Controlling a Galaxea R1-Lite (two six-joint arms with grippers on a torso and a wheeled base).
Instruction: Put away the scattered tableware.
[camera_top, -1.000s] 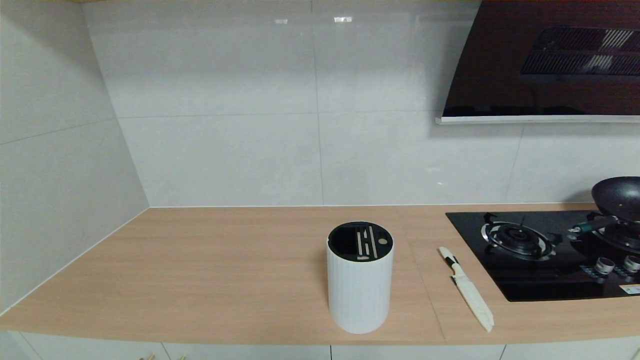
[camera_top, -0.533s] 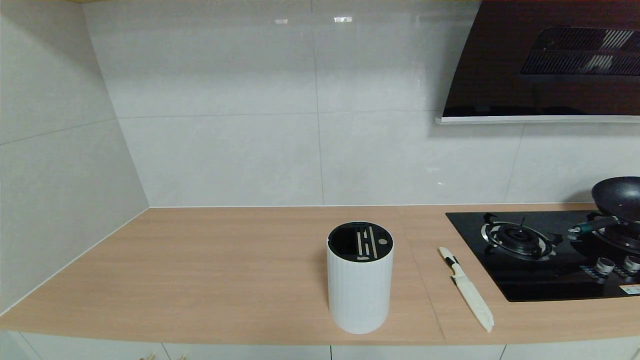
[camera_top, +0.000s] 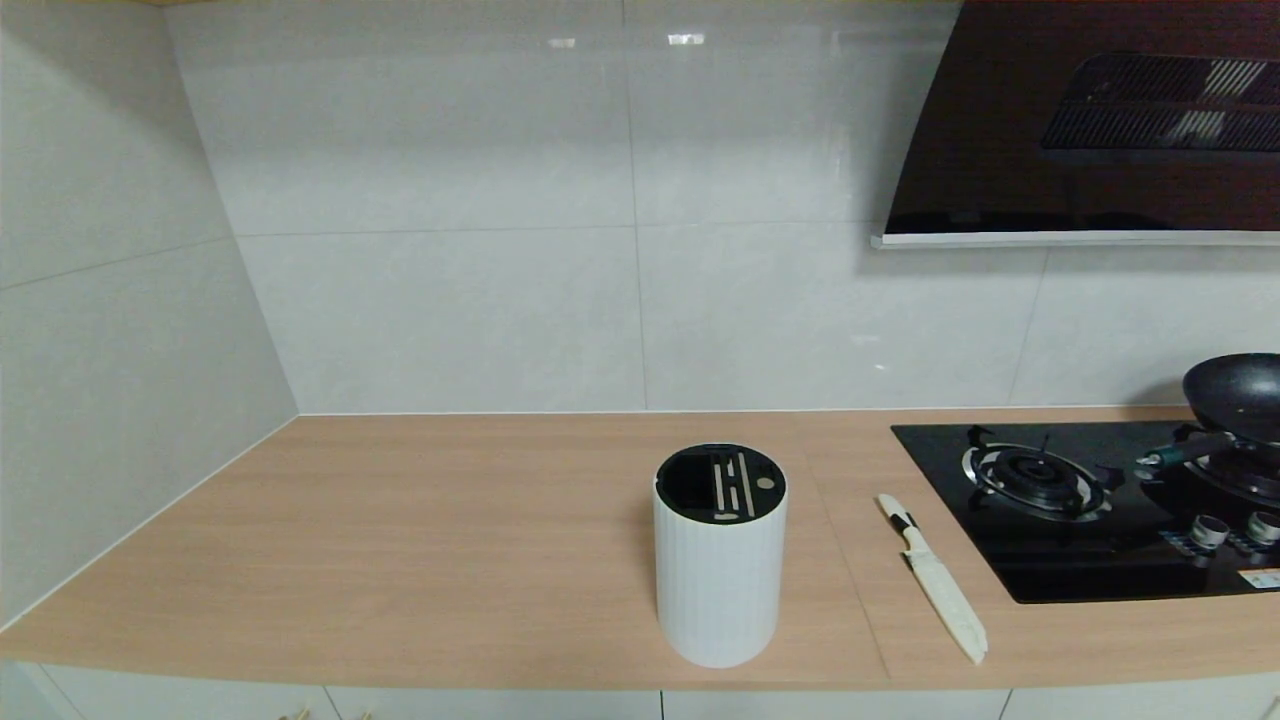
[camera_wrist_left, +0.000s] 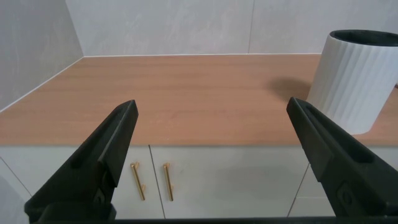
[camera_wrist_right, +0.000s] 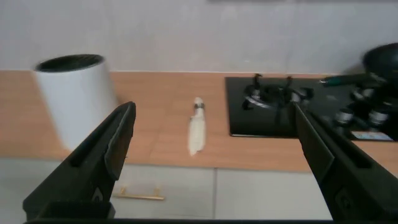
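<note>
One white knife (camera_top: 932, 578) lies flat on the tabletop (camera_top: 450, 520), between the one white knife holder (camera_top: 720, 555) and the stove (camera_top: 1080, 510), so it is not put away yet. The holder stands up with slots on top, ready for the blade. Both the left pincer (camera_wrist_left: 210, 106) and right pincer (camera_wrist_right: 212, 109) are spread wide, holding nothing.

A pale wooden countertop (camera_top: 450, 540) runs along under a wall of large grey-white tiles (camera_top: 450, 250). Set into its right end is a black glass gas hob (camera_top: 1090, 560), with a bare burner (camera_top: 1035, 478) on its left and a dark wok (camera_top: 1235, 392) sitting on the right one. Two round knobs (camera_top: 1208, 530) line the hob's front. A dark range hood (camera_top: 1100, 130) hangs above. Below the counter are white cabinet doors (camera_wrist_left: 217, 180) with slim gold handles (camera_wrist_left: 137, 180).
</note>
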